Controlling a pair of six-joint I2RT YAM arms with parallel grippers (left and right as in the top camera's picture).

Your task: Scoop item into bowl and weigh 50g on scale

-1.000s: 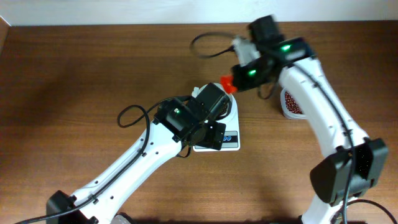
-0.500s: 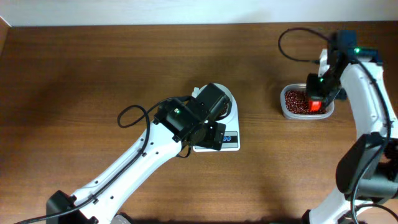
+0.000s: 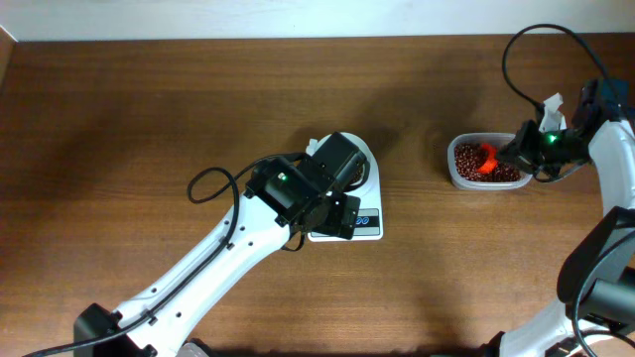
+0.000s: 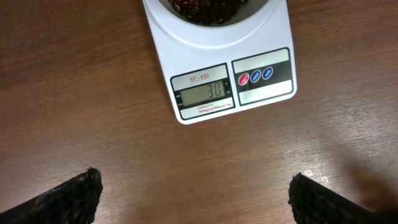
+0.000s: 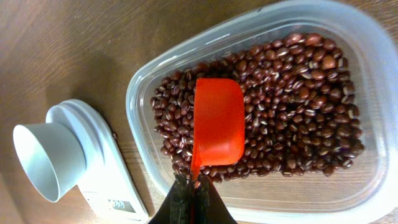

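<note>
Dark reddish-brown beans point(image 5: 292, 93) fill a clear plastic tub point(image 3: 454, 175) at the right. My right gripper point(image 5: 194, 185) is shut on the handle of an orange-red scoop point(image 5: 217, 124), whose cup rests among the beans in the tub point(image 5: 348, 193). The white scale point(image 4: 217, 56) stands mid-table and its display point(image 4: 202, 94) reads 30. On it sits the white bowl point(image 5: 46, 158) with beans point(image 4: 205, 6) inside; in the overhead view my left arm hides most of it. My left gripper point(image 4: 196, 196) hangs open over bare table in front of the scale, holding nothing.
The scale's red and blue buttons point(image 4: 255, 76) sit right of the display. Black cables point(image 3: 213, 183) loop off both arms. A pale wall edge point(image 3: 198, 20) runs along the table's far side.
My right arm has swung right, from beside the scale to the tub, carrying the scoop, which now lies among the beans. The left arm has not moved.
</note>
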